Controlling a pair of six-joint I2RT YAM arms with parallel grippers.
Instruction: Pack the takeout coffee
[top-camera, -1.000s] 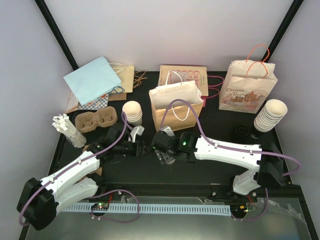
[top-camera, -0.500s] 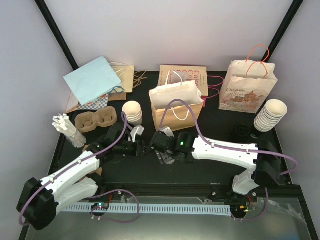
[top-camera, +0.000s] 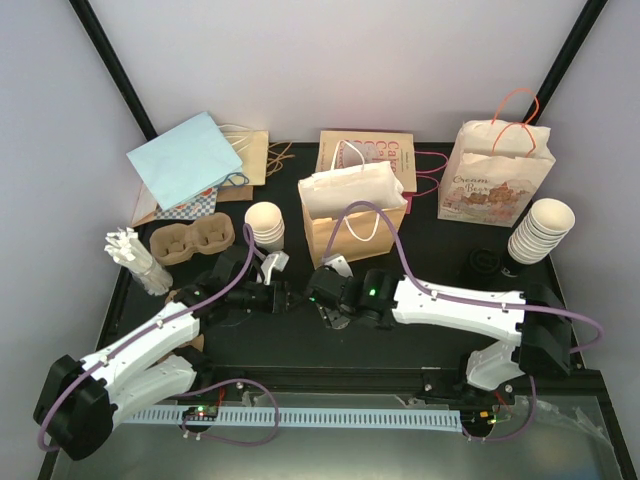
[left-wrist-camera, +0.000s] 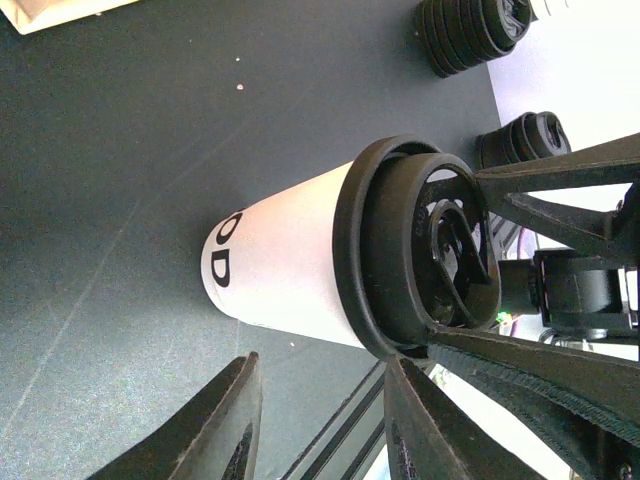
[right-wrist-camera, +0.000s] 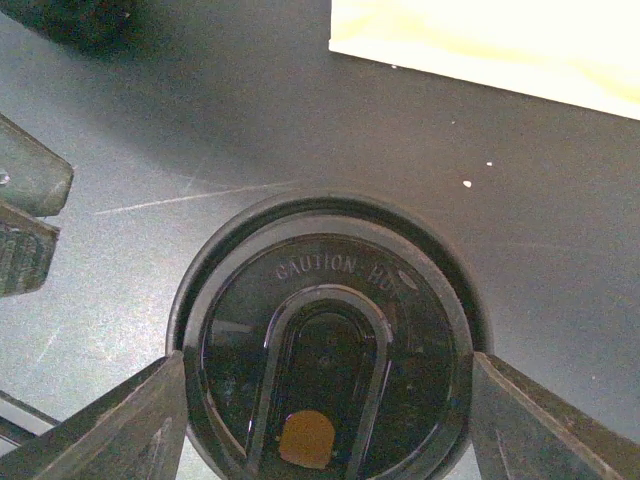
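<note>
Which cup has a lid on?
The lone white cup, capped by a black lid; the left stack and right stack of cups are open-topped.

The right gripper (right-wrist-camera: 325, 400) is bracketing the lid (right-wrist-camera: 325, 320) of the takeout coffee (left-wrist-camera: 290, 265) so closely that no room is showing at either side. The left gripper (left-wrist-camera: 325, 365) is hovering close on the other flank, its fingers parted. The brown paper bag (top-camera: 350, 215) is walling off the far side just behind. Bare desk (top-camera: 300, 345) is lying open along the near edge, and a free lane is running between the bag and the stacked black lids (top-camera: 482, 264).
</note>
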